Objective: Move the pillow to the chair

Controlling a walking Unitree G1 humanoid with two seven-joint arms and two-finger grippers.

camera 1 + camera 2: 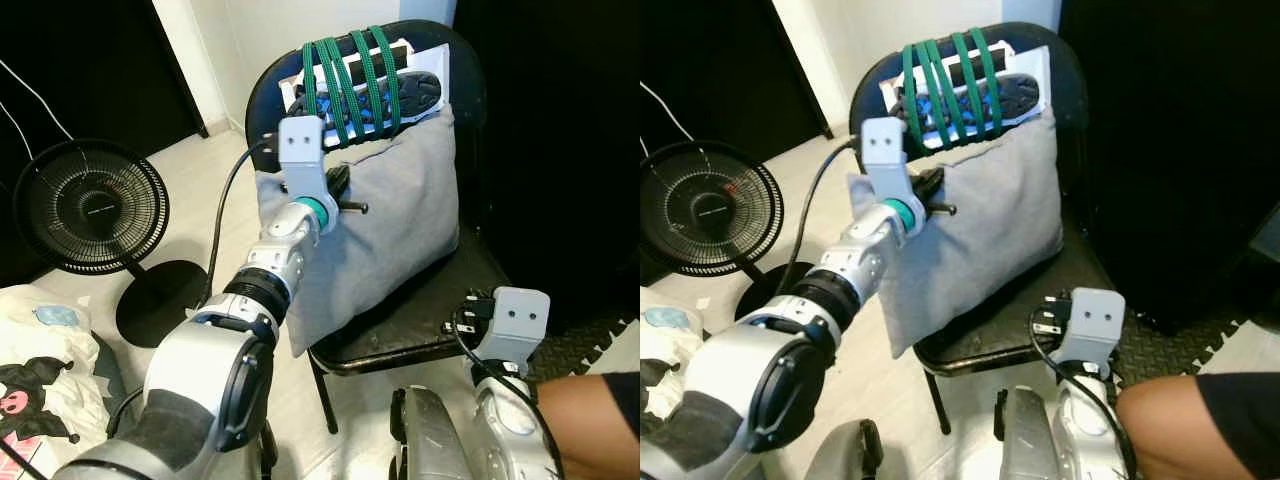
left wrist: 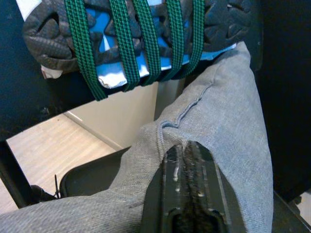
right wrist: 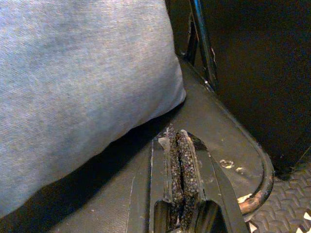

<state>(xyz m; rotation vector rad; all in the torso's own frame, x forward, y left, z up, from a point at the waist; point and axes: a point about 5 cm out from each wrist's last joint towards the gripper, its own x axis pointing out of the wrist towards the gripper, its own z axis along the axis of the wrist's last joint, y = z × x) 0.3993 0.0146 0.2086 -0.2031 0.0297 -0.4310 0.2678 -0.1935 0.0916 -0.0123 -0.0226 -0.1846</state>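
A grey pillow [image 1: 390, 220] stands on the seat of a black chair [image 1: 420, 310] and leans against its backrest. Its lower left corner hangs past the seat's front edge. My left gripper [image 1: 338, 187] is at the pillow's upper left edge, shut on the pillow; in the left wrist view the fabric [image 2: 214, 121] puckers just beyond the closed fingertips [image 2: 187, 150]. My right gripper [image 3: 179, 141] is shut with nothing in it, low over the seat's front right part [image 3: 214, 126], a little apart from the pillow's corner [image 3: 87, 73].
A dark shoe [image 1: 360, 95] is strapped to the backrest with green cords. A black floor fan [image 1: 95, 205] stands to the left, a white printed cloth [image 1: 40, 370] at the bottom left. A dark cabinet [image 1: 560, 150] flanks the chair's right. A person's leg [image 1: 590, 420] is at the bottom right.
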